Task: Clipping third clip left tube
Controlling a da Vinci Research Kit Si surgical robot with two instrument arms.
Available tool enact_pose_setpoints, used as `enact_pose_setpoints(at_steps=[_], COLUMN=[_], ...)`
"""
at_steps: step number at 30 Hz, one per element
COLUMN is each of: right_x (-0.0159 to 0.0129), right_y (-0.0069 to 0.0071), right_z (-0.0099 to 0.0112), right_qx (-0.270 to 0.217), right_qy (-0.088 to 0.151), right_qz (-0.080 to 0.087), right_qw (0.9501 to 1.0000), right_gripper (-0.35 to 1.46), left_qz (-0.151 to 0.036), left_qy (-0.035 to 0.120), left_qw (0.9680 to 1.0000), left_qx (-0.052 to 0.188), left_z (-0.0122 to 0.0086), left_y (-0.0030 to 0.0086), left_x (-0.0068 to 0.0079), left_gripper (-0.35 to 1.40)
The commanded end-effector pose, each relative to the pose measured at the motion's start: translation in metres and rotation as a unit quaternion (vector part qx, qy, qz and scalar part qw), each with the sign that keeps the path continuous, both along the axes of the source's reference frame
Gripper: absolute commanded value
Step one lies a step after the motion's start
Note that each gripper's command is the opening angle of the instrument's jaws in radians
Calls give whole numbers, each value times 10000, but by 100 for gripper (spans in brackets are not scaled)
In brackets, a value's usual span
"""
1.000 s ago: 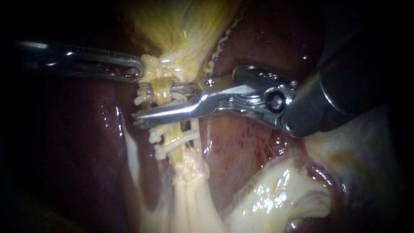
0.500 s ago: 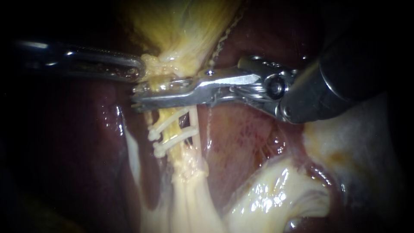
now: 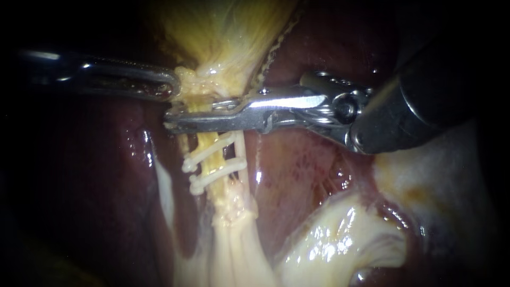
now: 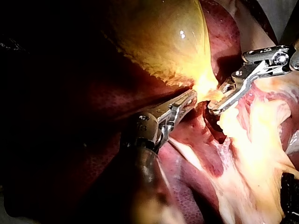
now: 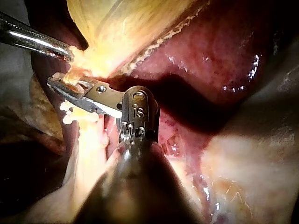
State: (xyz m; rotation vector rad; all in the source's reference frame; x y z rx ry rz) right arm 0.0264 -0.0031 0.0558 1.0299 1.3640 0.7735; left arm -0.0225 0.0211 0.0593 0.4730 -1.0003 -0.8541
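A yellow tube runs down from the gallbladder neck. Two white clips cross it side by side. Just above them my right instrument lies across the tube, jaws shut on it with a clip showing between them. In the right wrist view the same jaws pinch the tube below the gallbladder. My left instrument is shut on the yellow tissue at the gallbladder's neck, also seen in the left wrist view, close beside my right instrument.
Dark red liver lies on both sides of the tube. Pale glistening fatty tissue bulges below my right instrument's shaft. A white strand runs along the liver left of the tube.
My right instrument's jaws, open around the tube a second ago, have come together on it just above the two clips and shifted slightly toward the gallbladder. My left instrument has held still.
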Motion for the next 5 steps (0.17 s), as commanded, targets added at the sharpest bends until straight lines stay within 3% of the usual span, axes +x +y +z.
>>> enact_pose_setpoints(at_steps=[1, 5], right_x=[0, 0], right_y=[0, 0], right_z=[1, 0], right_qx=[-3, -3], right_qy=[1, 1], right_qz=[-2, -2], right_qw=[10000, 10000], right_gripper=[-35, -35], left_qz=[2, 2], left_qy=[-3, -3], left_qw=[10000, 10000], left_qx=[-1, -1], left_z=[0, 0], left_y=[0, 0], left_x=[0, 0], left_gripper=[-35, -35])
